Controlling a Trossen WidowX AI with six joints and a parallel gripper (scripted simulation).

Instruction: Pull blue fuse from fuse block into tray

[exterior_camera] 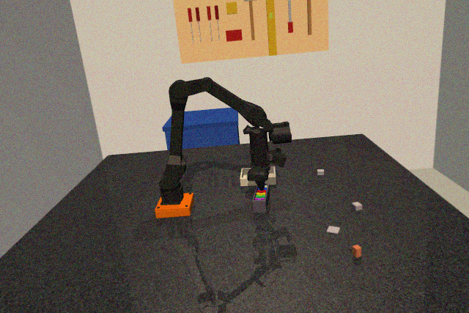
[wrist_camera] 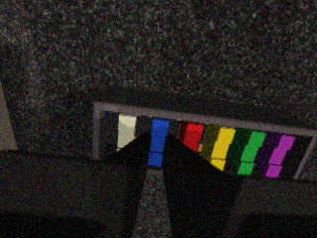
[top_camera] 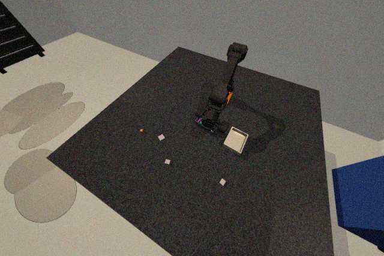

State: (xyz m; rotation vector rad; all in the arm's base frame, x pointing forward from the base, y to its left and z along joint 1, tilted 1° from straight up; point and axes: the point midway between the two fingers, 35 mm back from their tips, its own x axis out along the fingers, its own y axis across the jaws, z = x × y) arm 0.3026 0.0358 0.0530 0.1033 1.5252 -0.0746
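The dark fuse block [exterior_camera: 260, 206] [wrist_camera: 96, 131] holds a row of fuses. The blue fuse [wrist_camera: 158, 130] is between the white fuse [wrist_camera: 127, 130] and the red fuse [wrist_camera: 193, 134]. My gripper [exterior_camera: 261, 188] [wrist_camera: 157, 140] points down over the block and is shut on the blue fuse, one finger on each side. The fuse is in line with its row; whether it is raised at all I cannot tell. The pale tray [top_camera: 234, 142] [exterior_camera: 248, 181] is just beyond the white-fuse end of the block and looks empty. In the top view the arm hides most of the block.
The yellow fuse [wrist_camera: 223, 144], green fuse [wrist_camera: 252, 149] and magenta fuse [wrist_camera: 280, 151] [top_camera: 198, 120] are farther along the row. A small orange block [top_camera: 141, 130] [exterior_camera: 356, 251] and several small white pieces lie away from the fuse block. A blue bin [exterior_camera: 202, 135] is behind the table.
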